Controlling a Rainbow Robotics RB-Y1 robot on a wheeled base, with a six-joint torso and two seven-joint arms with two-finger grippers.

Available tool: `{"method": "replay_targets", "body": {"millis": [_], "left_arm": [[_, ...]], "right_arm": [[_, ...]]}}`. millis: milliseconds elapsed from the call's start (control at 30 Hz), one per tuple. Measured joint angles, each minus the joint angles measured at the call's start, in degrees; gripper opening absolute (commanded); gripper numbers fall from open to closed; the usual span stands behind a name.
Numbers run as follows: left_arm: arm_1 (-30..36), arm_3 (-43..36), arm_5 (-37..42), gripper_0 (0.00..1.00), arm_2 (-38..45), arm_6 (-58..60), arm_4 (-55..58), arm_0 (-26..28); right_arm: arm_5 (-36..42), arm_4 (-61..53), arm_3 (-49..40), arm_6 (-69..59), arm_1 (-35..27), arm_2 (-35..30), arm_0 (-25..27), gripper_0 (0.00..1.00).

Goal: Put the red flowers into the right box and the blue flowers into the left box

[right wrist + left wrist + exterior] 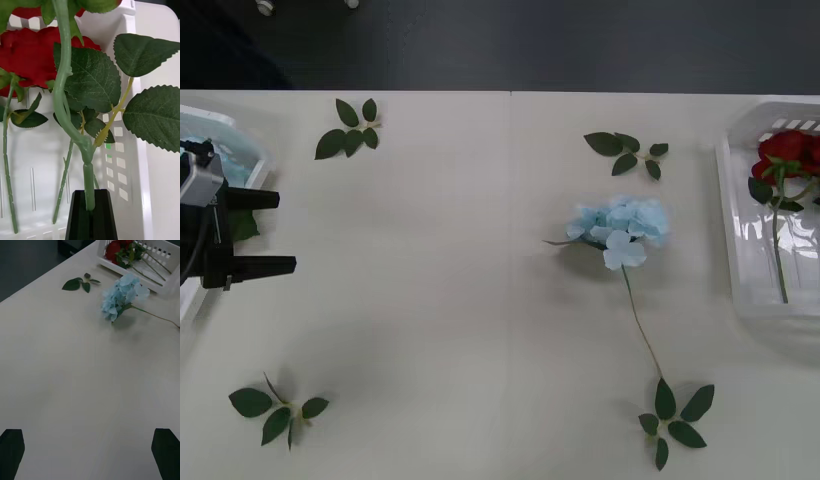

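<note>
The right hand (89, 210) is closed on the green stem of a red rose (33, 62), pinching it near its lower end, with the bloom hanging ahead of the hand over the right box (123, 165). Other red roses (785, 155) already lie inside that box. The step in hand looks like the drop: the hand should sink until the bloom and leaves sit below the rim before it lets go, so the stem does not tip over the side wall just beside it.

The left hand (265, 232) is wide open and holds nothing, hovering by the left box (225, 125). One blue flower (620, 225) lies on the bench (440, 300) well ahead of the left hand, its stem trailing toward the bottom of the front view. To pick it up well, grip the thin stem just behind the head rather than the fluffy petals.
</note>
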Motion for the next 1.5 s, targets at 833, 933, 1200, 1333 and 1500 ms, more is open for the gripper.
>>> {"method": "replay_targets", "body": {"millis": [833,933,1200,1333,1500], "left_arm": [[1.6,0.0,-0.5,1.0,2.0,0.0,0.2,0.0],[1.6,0.0,-0.5,1.0,2.0,0.0,0.2,0.0],[1.6,0.0,-0.6,1.0,2.0,0.0,1.5,0.0],[1.6,0.0,-0.6,1.0,2.0,0.0,1.5,0.0],[1.6,0.0,-0.6,1.0,1.9,0.0,1.5,0.0]], "right_arm": [[0.6,-25.2,-2.3,-0.6,0.0,-4.1,0.0,0.74],[3.0,-32.1,-4.2,-0.6,-0.1,-6.9,0.0,0.74],[1.0,-43.7,-14.5,-0.6,-2.8,-3.4,4.0,0.74],[-6.7,-40.5,-22.4,-1.0,-2.8,3.2,9.1,0.74],[-11.6,-34.4,-25.5,-4.3,-1.6,13.1,12.7,0.74]]}}
